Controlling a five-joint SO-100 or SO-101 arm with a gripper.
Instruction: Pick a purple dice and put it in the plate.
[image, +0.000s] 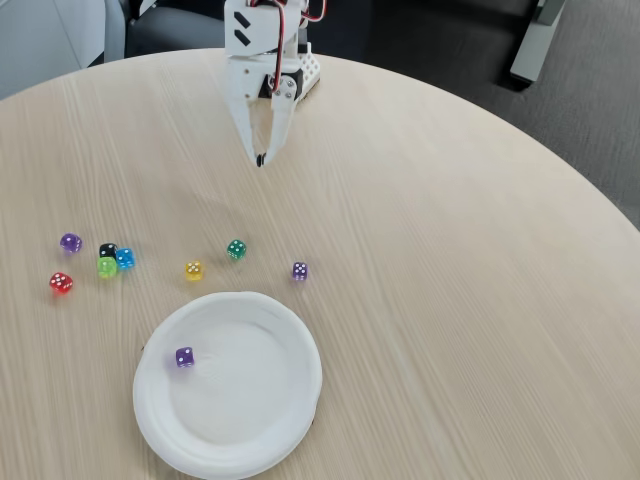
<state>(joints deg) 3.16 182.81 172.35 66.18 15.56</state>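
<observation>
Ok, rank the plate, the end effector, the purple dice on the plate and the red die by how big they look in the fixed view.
1. Plate
2. End effector
3. Purple dice and red die: they look about alike, so no ranking between them.

1. I seem to work in an office or meeting room.
2. My base sits on a big round pale-wood table.
3. Dark carpet fills the frame's top, with a grey furniture leg upper right.
</observation>
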